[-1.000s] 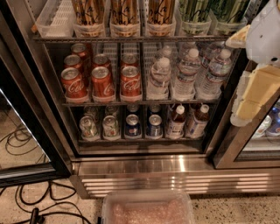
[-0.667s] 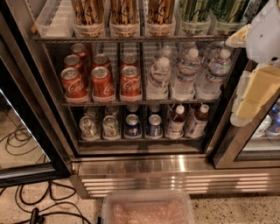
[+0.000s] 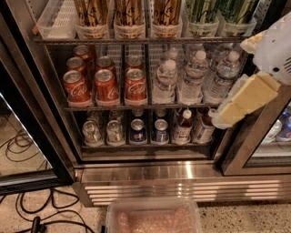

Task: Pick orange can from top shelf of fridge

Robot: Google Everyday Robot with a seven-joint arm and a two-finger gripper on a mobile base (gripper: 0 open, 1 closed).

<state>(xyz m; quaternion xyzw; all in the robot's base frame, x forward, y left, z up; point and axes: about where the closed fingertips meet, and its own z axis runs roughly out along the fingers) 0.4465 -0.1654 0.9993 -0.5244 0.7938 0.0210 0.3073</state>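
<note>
Three orange cans stand side by side in clear lane trays on the top shelf (image 3: 59, 41) of the fridge (image 3: 182, 175): left (image 3: 92, 11), middle (image 3: 129, 11) and right (image 3: 165, 11). Only their lower halves show; their tops are cut off by the frame's top edge. My gripper (image 3: 238, 103), cream-coloured on a white arm, hangs at the right edge in front of the fridge's right door post. It is below and well to the right of the orange cans and holds nothing that I can see.
Tall green cans (image 3: 202, 10) fill the top shelf's right lanes. Red Coca-Cola cans (image 3: 105, 84) and water bottles (image 3: 195, 73) are on the middle rack, mixed cans and bottles on the bottom one (image 3: 136, 129). The open door (image 3: 27, 136) is at left, cables (image 3: 27, 214) lie on the floor, and a clear bin (image 3: 154, 218) is below.
My gripper has shifted a little to the left, toward the fridge opening. The cans and bottles have not moved.
</note>
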